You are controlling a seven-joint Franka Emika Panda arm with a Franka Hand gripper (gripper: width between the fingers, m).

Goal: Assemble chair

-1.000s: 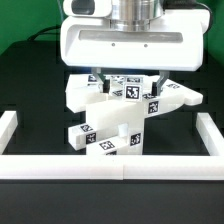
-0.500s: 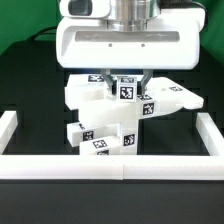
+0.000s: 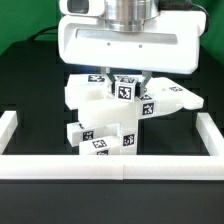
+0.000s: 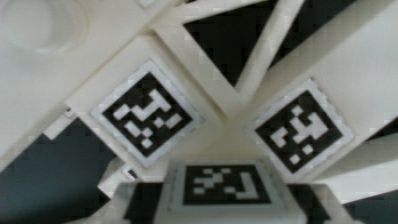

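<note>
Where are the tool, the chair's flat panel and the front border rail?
tool (image 3: 124, 80): exterior view, midway between its fingertips.
chair panel (image 3: 178, 97): exterior view, flat top face, toward the exterior view's right.
front border rail (image 3: 110, 165): exterior view, middle of its top face.

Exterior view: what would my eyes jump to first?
Probably the big white robot arm, which fills the top of the exterior view and hangs right over the middle. Under it, on the dark table, sits a cluster of white chair parts dotted with little black-and-white square tags. In the wrist view, three of those tags look huge and take up much of the picture.
</note>
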